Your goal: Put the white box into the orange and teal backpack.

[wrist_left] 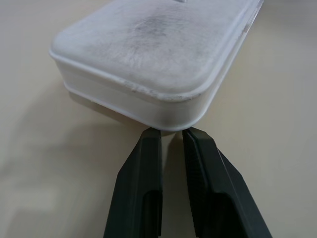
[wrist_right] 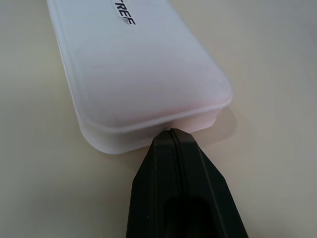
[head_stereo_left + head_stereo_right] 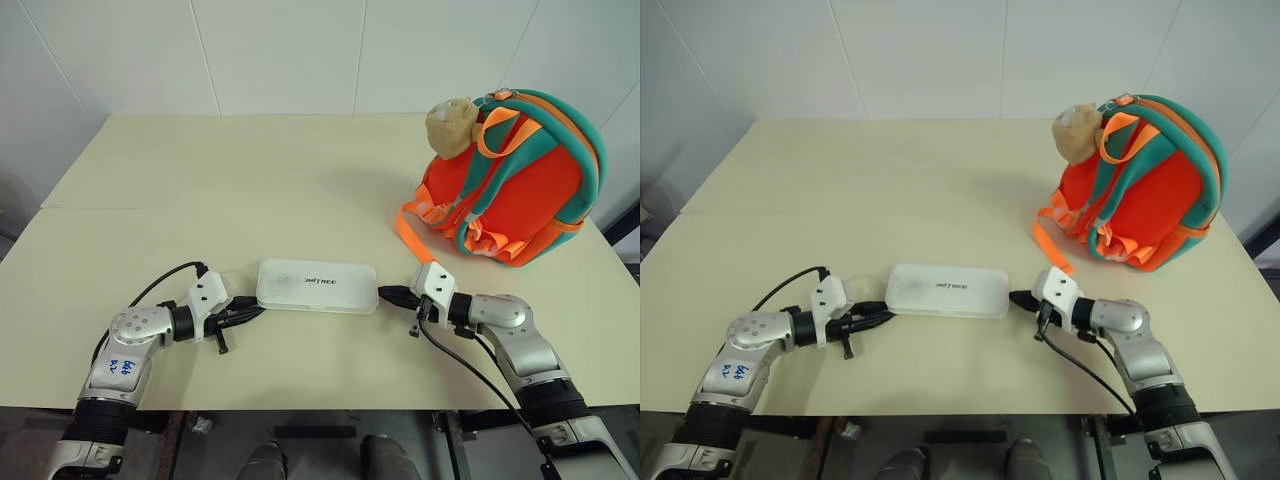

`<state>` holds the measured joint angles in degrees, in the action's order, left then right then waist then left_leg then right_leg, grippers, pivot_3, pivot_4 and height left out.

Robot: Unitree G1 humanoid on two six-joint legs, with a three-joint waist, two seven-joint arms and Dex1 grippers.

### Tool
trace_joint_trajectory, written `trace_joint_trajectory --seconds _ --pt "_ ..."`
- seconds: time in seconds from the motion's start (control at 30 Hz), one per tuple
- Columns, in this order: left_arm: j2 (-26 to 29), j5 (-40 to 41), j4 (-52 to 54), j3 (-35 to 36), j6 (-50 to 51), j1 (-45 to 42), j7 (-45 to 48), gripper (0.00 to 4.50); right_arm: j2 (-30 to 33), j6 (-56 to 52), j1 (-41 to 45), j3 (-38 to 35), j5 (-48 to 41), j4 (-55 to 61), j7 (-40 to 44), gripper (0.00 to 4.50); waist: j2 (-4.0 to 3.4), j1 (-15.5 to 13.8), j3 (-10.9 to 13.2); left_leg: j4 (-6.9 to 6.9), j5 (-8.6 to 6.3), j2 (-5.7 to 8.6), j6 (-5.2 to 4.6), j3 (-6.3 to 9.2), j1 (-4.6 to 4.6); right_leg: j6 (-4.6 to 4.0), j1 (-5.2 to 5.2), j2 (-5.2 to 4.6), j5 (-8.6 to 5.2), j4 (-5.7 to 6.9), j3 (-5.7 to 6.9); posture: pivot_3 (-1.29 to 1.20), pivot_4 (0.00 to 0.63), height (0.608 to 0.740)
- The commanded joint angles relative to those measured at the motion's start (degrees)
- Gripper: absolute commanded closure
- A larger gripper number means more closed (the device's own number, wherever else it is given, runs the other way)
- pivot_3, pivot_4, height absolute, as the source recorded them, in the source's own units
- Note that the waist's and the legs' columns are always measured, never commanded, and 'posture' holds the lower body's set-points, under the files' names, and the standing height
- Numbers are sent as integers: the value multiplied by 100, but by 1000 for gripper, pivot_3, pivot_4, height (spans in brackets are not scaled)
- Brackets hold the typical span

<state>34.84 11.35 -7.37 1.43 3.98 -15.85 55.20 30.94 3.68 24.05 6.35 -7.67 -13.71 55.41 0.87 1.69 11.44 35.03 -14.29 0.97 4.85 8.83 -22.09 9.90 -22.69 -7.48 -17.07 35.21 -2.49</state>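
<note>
Left gripper [image 1: 171, 133] closed to a narrow slit, tips butted against left end of white box [image 3: 318, 286]. Right gripper [image 2: 172, 133] fully closed, butted against right end. Only a two-sided touch, not a lift. Box flat on table [image 3: 250, 170], near edge; backpack [image 3: 515, 180] far right, well apart.
</note>
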Motion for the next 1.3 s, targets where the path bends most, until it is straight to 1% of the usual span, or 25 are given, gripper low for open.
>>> trace_joint_trajectory --seconds 0.03,0.1,0.13,0.2,0.23,0.27,0.3,0.33,0.37,0.4,0.43,0.53,0.6,0.63,0.67,0.73,0.8,0.87,0.97,1.07,1.17,1.3 --pt "231 269 410 214 195 176 130 3755 148 170 70 -104 17 -24 68 4500 0 -2 0 -1 0 0 0 0 0 0 -1 0 0 0 0 0 150 740" --pt "487 366 569 303 411 340 301 3755 287 124 58 -234 -53 -77 105 4500 0 0 0 -2 0 0 0 0 -1 0 -1 0 0 -2 0 0 150 740" --pt "640 383 622 341 521 420 362 3784 357 69 61 -303 -97 -103 110 4330 -1 -3 0 -2 0 0 0 -1 -1 0 -1 0 0 -3 -1 0 150 740" --pt "846 324 701 442 990 520 127 3800 495 -84 39 -379 -239 -68 238 3906 -1 -6 1 -3 -1 0 0 -1 -1 -1 -1 0 0 -6 -1 0 150 740" --pt "912 269 707 500 1140 541 -20 3499 552 -101 23 -392 -253 -34 282 3559 -2 -6 1 -3 -1 0 -1 -1 -1 -1 -1 0 -1 -6 -1 0 150 740" --pt "1020 343 701 550 1336 566 31 3407 604 -144 11 -412 -281 15 331 3312 -2 -6 1 -3 -1 0 -1 -1 -1 -1 -1 0 -1 -6 -1 0 150 740" --pt "1093 421 688 651 1534 588 6 3224 646 -195 -1 -430 -308 77 366 3037 -1 -5 1 -3 -1 0 -1 -1 -1 -1 -1 0 -1 -5 -1 0 150 740" --pt "1134 482 681 717 1671 593 -5 2886 668 -234 -1 -439 -327 111 386 2633 -2 -5 1 -3 -1 -1 -1 -1 -1 -1 0 1 -1 -5 -1 0 150 740" --pt "1143 654 669 801 1837 575 69 2598 699 -346 -6 -443 -387 174 445 2326 -2 3 1 -3 -1 -1 -1 -1 0 -1 0 1 -1 -4 -1 0 150 740" --pt "1107 959 623 981 2363 476 9 2363 759 -589 -27 -466 -526 362 537 2036 -3 5 2 -3 -1 -1 -1 -1 0 -1 0 1 -1 -4 -1 0 150 740" --pt "1082 1181 592 1102 2756 393 -25 2035 802 -775 -36 -481 -628 501 600 1679 -4 6 2 -3 -1 -1 -1 -2 -1 -1 0 0 -1 -5 -1 0 150 740" --pt "985 1734 419 1339 3616 49 -69 1120 974 -1306 -104 -443 -903 1018 887 675 -5 -2 4 -2 -1 -1 -1 0 -1 -1 -1 0 -1 -2 -1 0 150 740" --pt "993 2570 234 1454 5118 -403 79 522 1009 -1744 -114 -413 -1157 1354 1015 11 -5 -15 3 -2 -1 0 -1 2 -3 -1 -1 0 -1 -3 1 0 150 740" --pt "994 2870 201 1449 5627 -589 163 221 1010 -1901 -104 -390 -1223 1465 1038 0 -4 -14 4 0 -1 0 -1 4 -3 -1 0 1 -1 0 2 0 150 740" --pt "928 3131 149 1492 6067 -786 151 36 1004 -2044 -91 -367 -1263 1563 1029 0 -4 -12 4 2 -1 0 -1 6 -5 0 0 1 -1 1 5 0 150 740" --pt "711 3246 3 1611 6389 -1103 -201 36 958 -2188 -49 -339 -1256 1672 948 0 -4 -8 4 3 -1 2 -1 6 -5 1 0 0 0 2 4 0 150 740" --pt "368 3027 -592 1665 6509 -1566 -839 36 876 -2297 84 -200 -1124 1685 818 0 -4 -10 4 3 0 1 -1 6 -3 1 1 0 0 2 4 0 150 740" --pt "174 2851 -1024 1604 6637 -1858 -1214 36 834 -2299 184 -66 -1049 1657 842 0 -3 4 4 4 2 1 3 8 -1 1 -1 2 0 8 5 0 150 740" --pt "-5 2821 -1315 1509 6818 -2082 -1381 36 815 -2278 315 72 -946 1551 856 0 -2 43 4 2 3 0 6 2 -1 1 -7 1 0 7 3 0 150 740" --pt "-137 2843 -1985 1661 7529 -2365 -1713 36 827 -2039 442 194 -608 1297 741 0 -2 1 4 1 5 1 11 3 -6 1 -10 1 -1 4 3 0 150 740" --pt "-145 2825 -1999 1495 7802 -2292 -1689 36 903 -1769 443 348 -395 1118 897 0 0 2 2 2 7 4 16 1 -3 2 -7 -2 -1 2 3 0 150 740" --pt "-239 3057 -1800 1671 8212 -2254 -1651 36 875 -1901 369 307 -440 1104 919 0 0 -1 2 0 11 3 25 0 -5 3 -7 -2 -1 -5 2 0 150 740"
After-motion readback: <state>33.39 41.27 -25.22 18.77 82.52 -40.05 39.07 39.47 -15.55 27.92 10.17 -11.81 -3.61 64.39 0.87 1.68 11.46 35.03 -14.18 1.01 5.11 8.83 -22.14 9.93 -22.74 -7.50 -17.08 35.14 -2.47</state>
